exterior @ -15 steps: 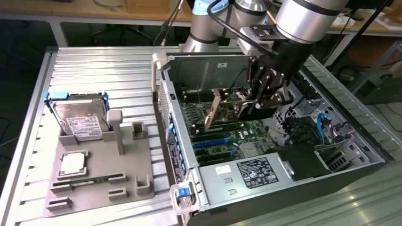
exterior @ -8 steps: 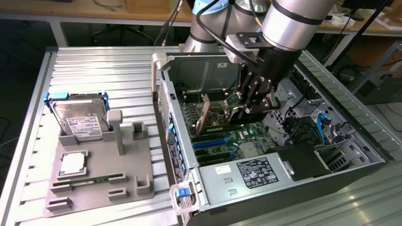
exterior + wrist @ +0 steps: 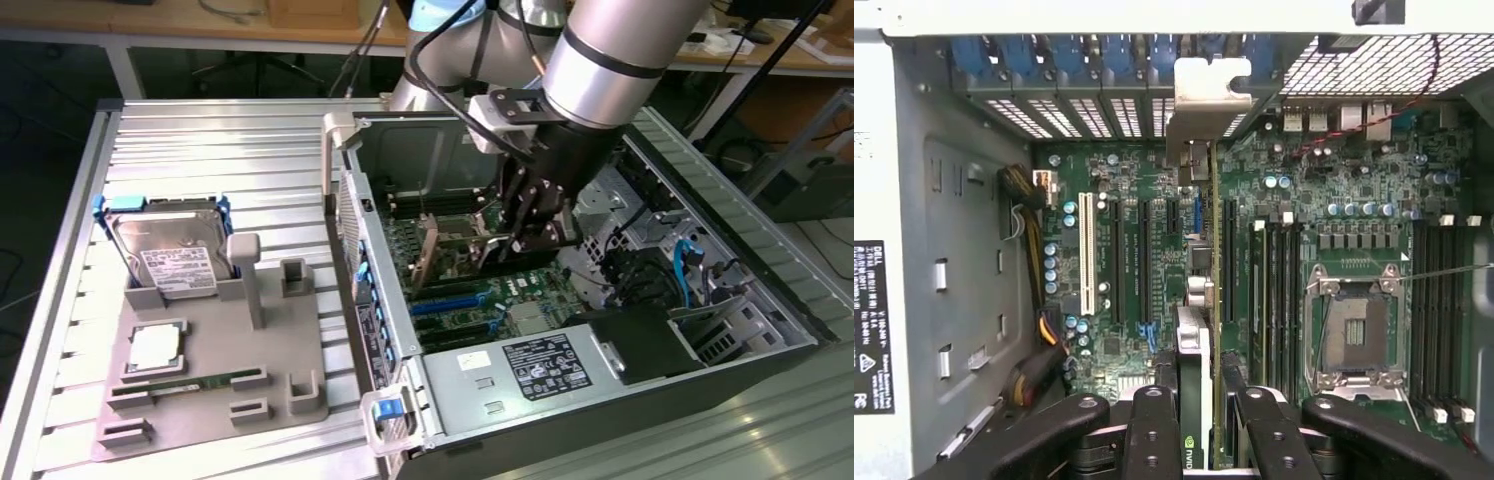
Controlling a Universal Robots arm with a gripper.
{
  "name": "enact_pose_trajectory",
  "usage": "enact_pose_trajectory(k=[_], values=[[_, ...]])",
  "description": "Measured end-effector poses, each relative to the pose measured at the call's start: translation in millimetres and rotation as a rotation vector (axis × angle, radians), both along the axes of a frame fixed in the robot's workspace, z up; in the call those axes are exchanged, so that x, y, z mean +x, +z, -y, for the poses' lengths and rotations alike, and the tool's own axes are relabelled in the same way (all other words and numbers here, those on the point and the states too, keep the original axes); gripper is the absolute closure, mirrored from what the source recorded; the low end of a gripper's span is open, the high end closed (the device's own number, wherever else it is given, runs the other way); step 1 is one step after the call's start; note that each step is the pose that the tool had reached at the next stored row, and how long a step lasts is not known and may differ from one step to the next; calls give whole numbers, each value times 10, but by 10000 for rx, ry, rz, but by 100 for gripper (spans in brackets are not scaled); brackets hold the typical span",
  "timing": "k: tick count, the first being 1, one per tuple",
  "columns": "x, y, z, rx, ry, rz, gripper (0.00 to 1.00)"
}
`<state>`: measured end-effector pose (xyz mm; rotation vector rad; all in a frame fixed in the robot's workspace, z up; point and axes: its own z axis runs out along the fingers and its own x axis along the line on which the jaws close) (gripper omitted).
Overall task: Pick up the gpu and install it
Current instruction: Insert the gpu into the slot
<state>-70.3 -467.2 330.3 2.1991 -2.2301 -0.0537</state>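
— Where was the gpu (image 3: 1199, 300)?
— Inside the open computer case (image 3: 747, 310), standing on edge over the motherboard (image 3: 1124, 260), with its silver bracket (image 3: 1204, 100) at the rear slot openings. Whether it sat in a slot, I couldn't tell.
— And the end effector (image 3: 1202, 415)?
— Clamped on the card, fingers (image 3: 1154, 430) on either face. The hard drive (image 3: 167, 250) stood well apart, out on the worktop (image 3: 227, 140).

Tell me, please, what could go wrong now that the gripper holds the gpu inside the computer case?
1. The gpu, clamped by the gripper, is over closely spaced slots; it may land beside the right one and scrape the motherboard.
2. Its silver bracket could catch on the case's rear wall.
3. The open CPU socket lies nearby; a slip might harm it.
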Motion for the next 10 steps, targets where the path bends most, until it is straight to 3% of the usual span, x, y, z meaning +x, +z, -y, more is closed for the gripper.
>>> enact_pose_trajectory(k=[6, 10], values=[[-26, -128, -5, 0, 0, 0, 73], [-52, -205, -35, -1, 0, 0, 73]])
